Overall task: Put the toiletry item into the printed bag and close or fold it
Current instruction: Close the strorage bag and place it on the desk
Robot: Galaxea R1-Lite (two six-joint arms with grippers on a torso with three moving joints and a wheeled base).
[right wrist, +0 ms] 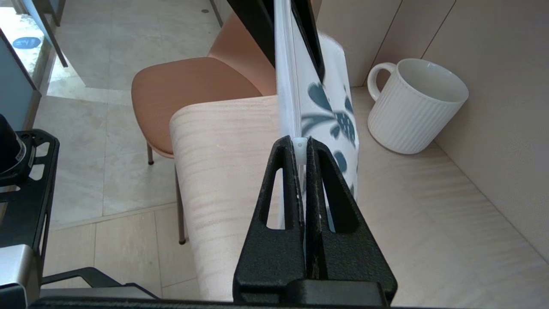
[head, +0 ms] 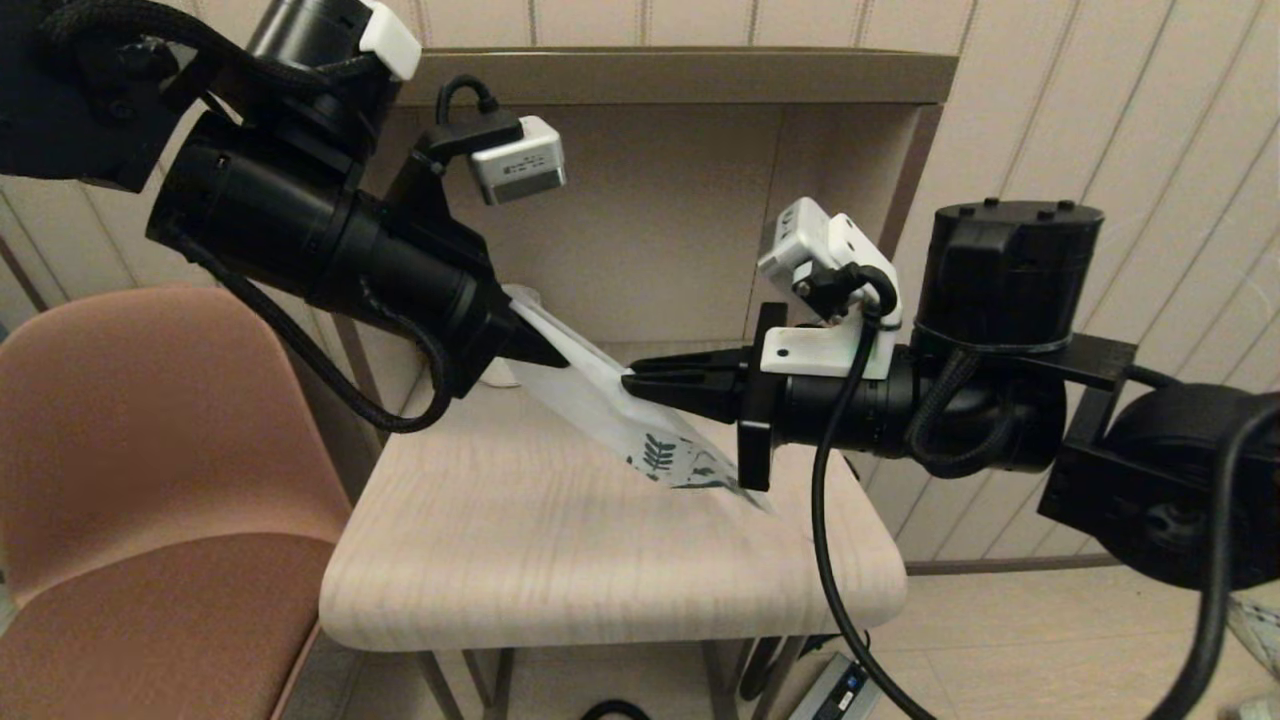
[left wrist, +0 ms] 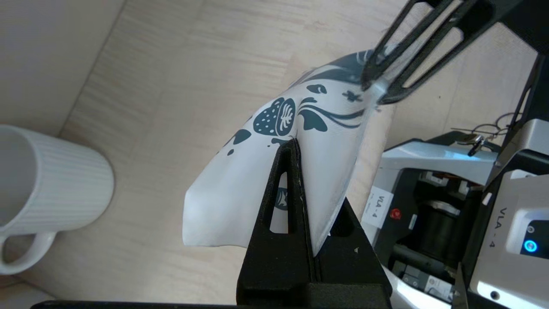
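Note:
The printed bag (head: 590,395) hangs slanting in the air above the table, held between both grippers, its teal leaf print (head: 665,455) at the lower end. My left gripper (left wrist: 293,143) is shut on the bag's plain white part (left wrist: 240,180). My right gripper (right wrist: 301,146) is shut on a small white tab on the bag's edge, near the printed part (right wrist: 330,116). In the head view the left gripper (head: 545,350) and the right gripper (head: 632,383) face each other a short way apart. The toiletry item shows in no view.
A ribbed white mug (right wrist: 411,107) stands on the pale wooden table (head: 560,560) near the back wall, also seen as the mug (left wrist: 51,189) beside the bag. A salmon chair (head: 150,450) sits to the table's left. A shelf (head: 680,75) overhangs the back.

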